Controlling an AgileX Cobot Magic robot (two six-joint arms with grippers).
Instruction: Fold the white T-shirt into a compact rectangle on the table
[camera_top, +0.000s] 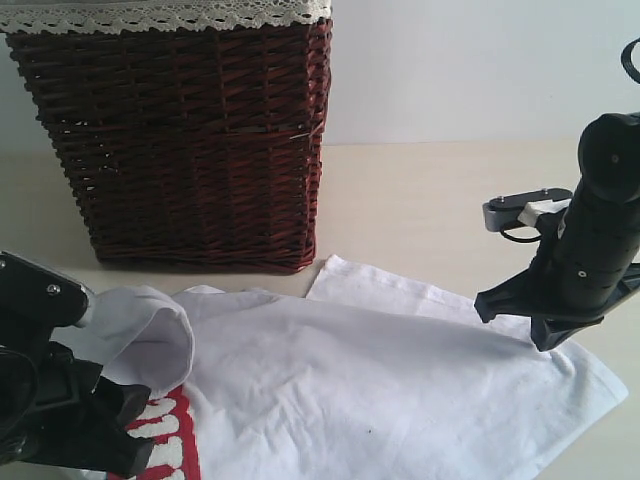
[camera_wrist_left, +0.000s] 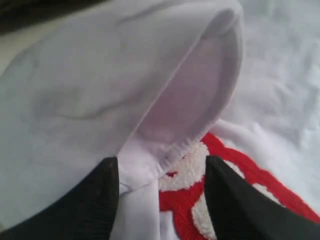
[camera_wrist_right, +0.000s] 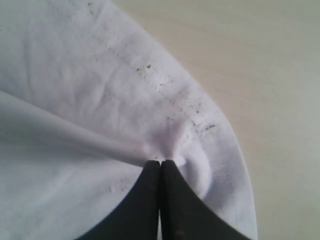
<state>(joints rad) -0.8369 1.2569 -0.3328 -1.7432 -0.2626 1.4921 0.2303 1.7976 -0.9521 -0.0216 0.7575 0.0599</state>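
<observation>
The white T-shirt (camera_top: 380, 380) lies spread on the table (camera_top: 420, 200), with its red-outlined lettering (camera_top: 165, 440) showing at the front left. My left gripper (camera_top: 135, 440) is low at the front left, where a sleeve (camera_top: 150, 330) stands up in a loop beside it. In the left wrist view its gripper (camera_wrist_left: 162, 172) has its jaws apart, and the sleeve hem (camera_wrist_left: 145, 165) and lettering (camera_wrist_left: 235, 165) lie loosely between them. My right gripper (camera_top: 515, 320) is at the shirt's right edge. It (camera_wrist_right: 160, 162) is shut on a pinched ridge of the T-shirt (camera_wrist_right: 75, 75) near the stitched hem.
A tall dark wicker basket (camera_top: 180, 140) with white lace trim (camera_top: 170, 15) stands at the back left, close to the shirt's far edge. Bare table (camera_wrist_right: 250, 60) lies right of the hem. A pale wall (camera_top: 480, 60) closes the back.
</observation>
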